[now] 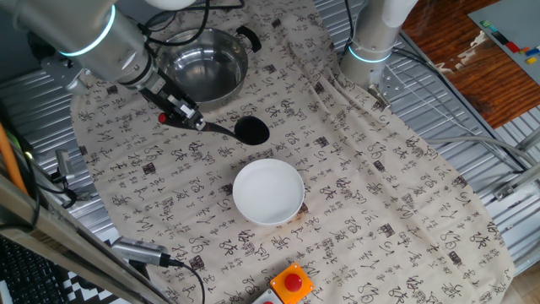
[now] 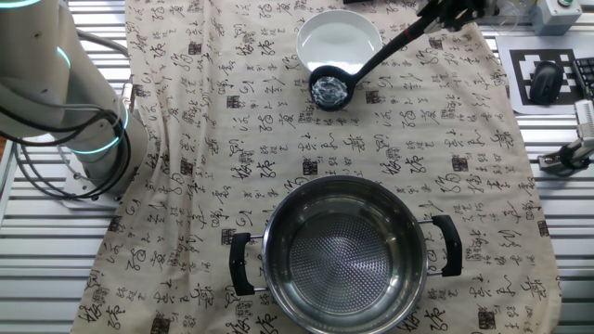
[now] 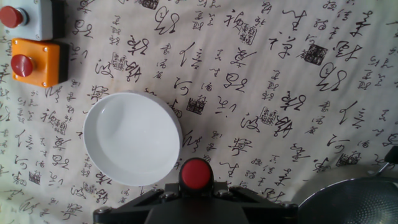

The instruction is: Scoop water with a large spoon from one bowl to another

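Observation:
My gripper (image 1: 181, 112) is shut on the thin handle of the black ladle, near its red end (image 3: 196, 173). The ladle's cup (image 1: 251, 130) hangs above the cloth between the two bowls; in the other fixed view the cup (image 2: 329, 90) shows glinting water inside. The white bowl (image 1: 268, 192) stands near the front and also shows in the other fixed view (image 2: 339, 39) and the hand view (image 3: 132, 138). The steel pot with black handles (image 1: 205, 64) stands behind the ladle; it also shows in the other fixed view (image 2: 342, 254) and at the hand view's corner (image 3: 354, 202).
A cloth printed with black characters (image 1: 363, 169) covers the table. An orange box with a red button (image 1: 291, 283) sits at the front edge, next to a grey button box (image 3: 28, 17). A second arm's base (image 1: 371, 42) stands at the back right.

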`<state>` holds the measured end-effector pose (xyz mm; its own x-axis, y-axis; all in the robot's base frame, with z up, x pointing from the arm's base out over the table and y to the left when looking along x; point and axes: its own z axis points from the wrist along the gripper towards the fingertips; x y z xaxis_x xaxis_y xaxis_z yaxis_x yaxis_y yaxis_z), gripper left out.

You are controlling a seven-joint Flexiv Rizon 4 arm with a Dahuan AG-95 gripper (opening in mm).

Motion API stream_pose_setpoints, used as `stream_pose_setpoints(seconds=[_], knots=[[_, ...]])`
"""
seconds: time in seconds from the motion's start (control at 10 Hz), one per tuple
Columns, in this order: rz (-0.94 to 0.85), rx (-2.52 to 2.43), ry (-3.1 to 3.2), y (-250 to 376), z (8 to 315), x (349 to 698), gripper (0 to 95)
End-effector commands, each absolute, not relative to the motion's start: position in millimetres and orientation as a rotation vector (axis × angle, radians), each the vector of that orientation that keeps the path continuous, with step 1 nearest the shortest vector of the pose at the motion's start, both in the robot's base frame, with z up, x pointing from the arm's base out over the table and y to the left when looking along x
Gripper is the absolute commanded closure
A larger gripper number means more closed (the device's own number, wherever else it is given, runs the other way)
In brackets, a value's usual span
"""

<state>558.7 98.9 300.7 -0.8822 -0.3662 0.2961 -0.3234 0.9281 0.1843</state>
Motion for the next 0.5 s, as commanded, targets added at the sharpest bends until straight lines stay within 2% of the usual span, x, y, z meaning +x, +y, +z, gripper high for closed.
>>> stream_pose_setpoints(seconds=[0.1, 0.5], knots=[[-0.181, 0.481, -2.763, 99.0, 300.5, 558.7, 95.0], [-0.170, 0.424, -2.771, 99.0, 300.5, 558.7, 95.0]])
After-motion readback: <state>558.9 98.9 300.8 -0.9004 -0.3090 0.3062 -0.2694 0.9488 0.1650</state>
